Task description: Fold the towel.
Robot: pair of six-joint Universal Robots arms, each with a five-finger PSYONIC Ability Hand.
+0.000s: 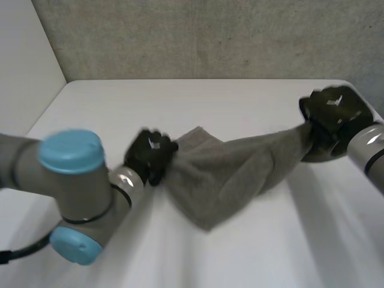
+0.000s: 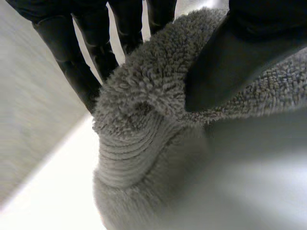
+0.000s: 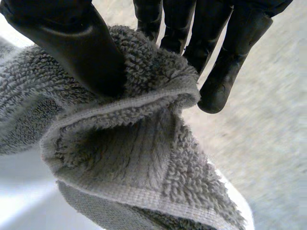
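Evidently unfolded, the towel (image 1: pixel 234 174) is pinched at opposite ends by the fingers (image 3: pixel 230 57) of left hand (image 1: pixel 150 155) and right hand (image 1: pixel 333 111).

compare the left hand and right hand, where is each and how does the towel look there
The left hand is near the middle of the table, close to the robot; the right hand is farther out, by its right edge. At the left hand the towel spreads wide and sags; at the right hand it narrows to a strip. Shared: both black hands pinch the grey towel between thumb and fingers.
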